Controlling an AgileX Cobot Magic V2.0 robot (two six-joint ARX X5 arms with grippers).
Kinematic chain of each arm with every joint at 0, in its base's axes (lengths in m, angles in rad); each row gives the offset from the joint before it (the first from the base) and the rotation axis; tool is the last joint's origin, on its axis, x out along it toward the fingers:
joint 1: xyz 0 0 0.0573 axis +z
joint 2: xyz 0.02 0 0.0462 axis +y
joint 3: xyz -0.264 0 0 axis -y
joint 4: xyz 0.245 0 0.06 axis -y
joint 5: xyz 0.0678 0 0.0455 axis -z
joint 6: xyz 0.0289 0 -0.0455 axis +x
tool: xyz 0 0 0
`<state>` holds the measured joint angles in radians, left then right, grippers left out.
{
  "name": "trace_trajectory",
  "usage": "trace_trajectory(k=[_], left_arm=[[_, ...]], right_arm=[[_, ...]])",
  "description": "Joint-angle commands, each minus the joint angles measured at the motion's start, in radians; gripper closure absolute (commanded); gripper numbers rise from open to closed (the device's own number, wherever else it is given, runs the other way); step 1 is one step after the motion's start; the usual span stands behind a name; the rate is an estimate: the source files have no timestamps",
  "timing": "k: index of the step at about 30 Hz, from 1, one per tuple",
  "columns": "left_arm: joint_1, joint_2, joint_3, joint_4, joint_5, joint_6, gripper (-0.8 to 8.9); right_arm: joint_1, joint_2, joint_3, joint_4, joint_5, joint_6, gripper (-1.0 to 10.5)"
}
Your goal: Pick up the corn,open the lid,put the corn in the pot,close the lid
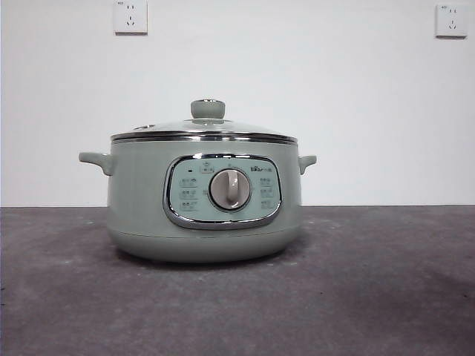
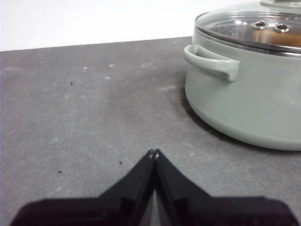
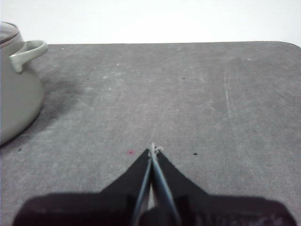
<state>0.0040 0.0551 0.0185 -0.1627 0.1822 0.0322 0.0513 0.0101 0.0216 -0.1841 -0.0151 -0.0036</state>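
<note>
Corn shows only as an orange-brown shape through the glass in the left wrist view, inside the pot, so let's take the views in turn. Front view: the pot sits square in the middle of the grey table, sage green, control panel and silver dial facing us, a small handle sticking out on each side. The lid is seated on the rim, steel edge level all the way round, green knob upright on top. Two wall sockets hang on the white wall behind, and no arm is in this picture. Left wrist view: the left gripper has its black jaws pressed together, tips touching, holding nothing, low over bare table. The pot stands near it, one side handle turned toward the camera, and two steam holes glint in the lid. Right wrist view: the right gripper also has its jaws together and carries nothing, over open table, with only the pot's other handle and a slice of its green wall showing at the edge, well apart from the tips.
</note>
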Motion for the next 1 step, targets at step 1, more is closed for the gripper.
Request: trace_trajectory(k=[1], left_arm=[[0.002,0.000,-0.010,0.006,0.000,-0.005,8.15]], right_arm=[[0.001,-0.001,-0.007,0.003,0.005,0.010,9.5]])
